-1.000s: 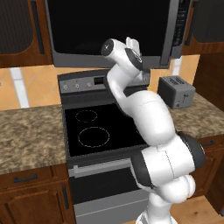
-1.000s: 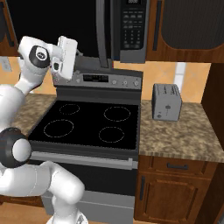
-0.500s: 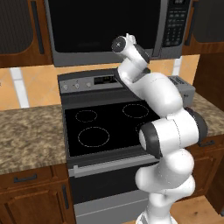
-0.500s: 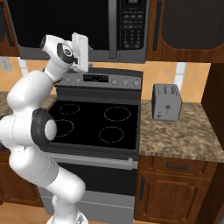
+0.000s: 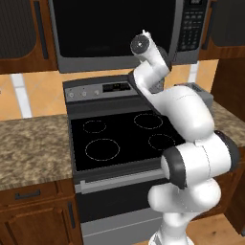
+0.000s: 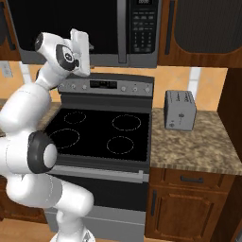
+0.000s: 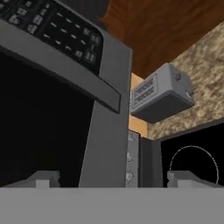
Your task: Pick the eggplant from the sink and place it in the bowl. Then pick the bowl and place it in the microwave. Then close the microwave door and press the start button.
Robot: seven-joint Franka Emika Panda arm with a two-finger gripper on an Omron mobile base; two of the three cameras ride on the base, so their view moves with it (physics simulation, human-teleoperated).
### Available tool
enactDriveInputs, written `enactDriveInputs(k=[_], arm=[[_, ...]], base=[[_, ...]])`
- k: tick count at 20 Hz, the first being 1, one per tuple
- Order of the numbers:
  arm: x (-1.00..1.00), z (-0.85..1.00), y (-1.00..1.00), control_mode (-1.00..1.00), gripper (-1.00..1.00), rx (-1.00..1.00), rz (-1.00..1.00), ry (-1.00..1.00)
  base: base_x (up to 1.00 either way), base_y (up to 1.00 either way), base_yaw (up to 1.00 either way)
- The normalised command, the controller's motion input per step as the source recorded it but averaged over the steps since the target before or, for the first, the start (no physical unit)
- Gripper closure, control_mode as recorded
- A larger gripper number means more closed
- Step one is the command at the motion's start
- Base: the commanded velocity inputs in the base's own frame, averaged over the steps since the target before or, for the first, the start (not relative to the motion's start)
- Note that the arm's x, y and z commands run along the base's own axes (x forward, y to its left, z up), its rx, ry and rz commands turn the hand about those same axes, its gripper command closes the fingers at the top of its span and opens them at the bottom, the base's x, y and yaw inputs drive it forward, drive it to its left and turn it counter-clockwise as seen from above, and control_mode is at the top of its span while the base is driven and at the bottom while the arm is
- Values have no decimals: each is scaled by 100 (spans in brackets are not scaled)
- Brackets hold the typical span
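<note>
I see my hand [image 6: 84,53], fingers spread wide and empty, raised just before the shut microwave door [image 5: 112,33].

Counter right of stove: speckled brown granite [image 6: 203,146], topping dark wooden cabinets [image 6: 189,205].
On right counter: grey toaster [image 6: 180,110], upright, at 12 o'clock on the slab, close to the tan backsplash, just beside the stove's edge.
Counter left of stove: same speckled granite [image 5: 33,153], over wooden drawers [image 5: 28,196].
Stove top: black glass [image 5: 122,139] set between both counters, four thin white burner rings marked on it.
Hand view: toaster [image 7: 161,94] upright, resting on granite [image 7: 201,70].
</note>
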Motion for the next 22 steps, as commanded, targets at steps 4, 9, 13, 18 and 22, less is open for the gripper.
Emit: enactDriveInputs(k=[4,9,13,18,22], arm=[[-72,5,-84,-100,-100,32,16,-12],[-23,2,-100,-100,-100,31,29,-17],[-13,17,-100,-100,-100,23,30,-22],[11,31,-92,-100,-100,13,26,-25],[31,2,-60,-100,100,6,21,-22]], base=[[0,0,0],[0,0,0],[0,0,0],[0,0,0],[0,0,0]])
